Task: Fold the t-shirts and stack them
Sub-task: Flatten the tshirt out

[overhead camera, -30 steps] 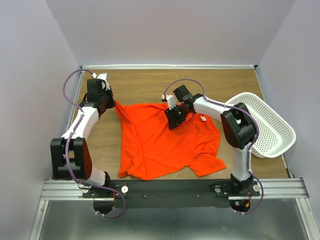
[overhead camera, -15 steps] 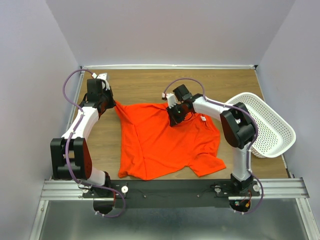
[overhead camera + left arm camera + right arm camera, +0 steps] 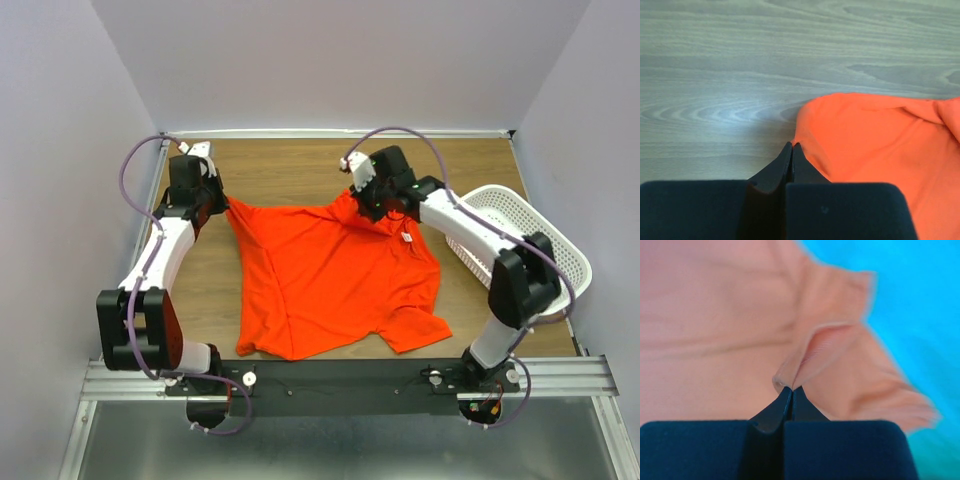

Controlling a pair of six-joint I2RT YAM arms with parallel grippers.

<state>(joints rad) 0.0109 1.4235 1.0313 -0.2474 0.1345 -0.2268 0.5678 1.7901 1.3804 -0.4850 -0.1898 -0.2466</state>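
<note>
One bright orange t-shirt [image 3: 320, 275] lies spread on the wooden table, its small white label [image 3: 408, 238] showing near the right shoulder. My left gripper [image 3: 220, 200] is shut on the shirt's far left corner [image 3: 805, 145], held well above the wood. My right gripper [image 3: 362, 200] is shut on a pinched fold of the far edge [image 3: 805, 360], lifted off the table; that view is colour-shifted, with the cloth pale and the table blue. The cloth stretches between the two grippers.
A white perforated basket [image 3: 535, 250] stands at the right edge of the table, close to my right arm. Bare wood [image 3: 280, 165] lies behind the shirt up to the back wall. A metal rail runs along the near edge.
My right gripper has moved up and toward the back right, pulling the shirt's far edge with it and stretching the cloth. The left gripper has stayed almost in place, still holding its corner.
</note>
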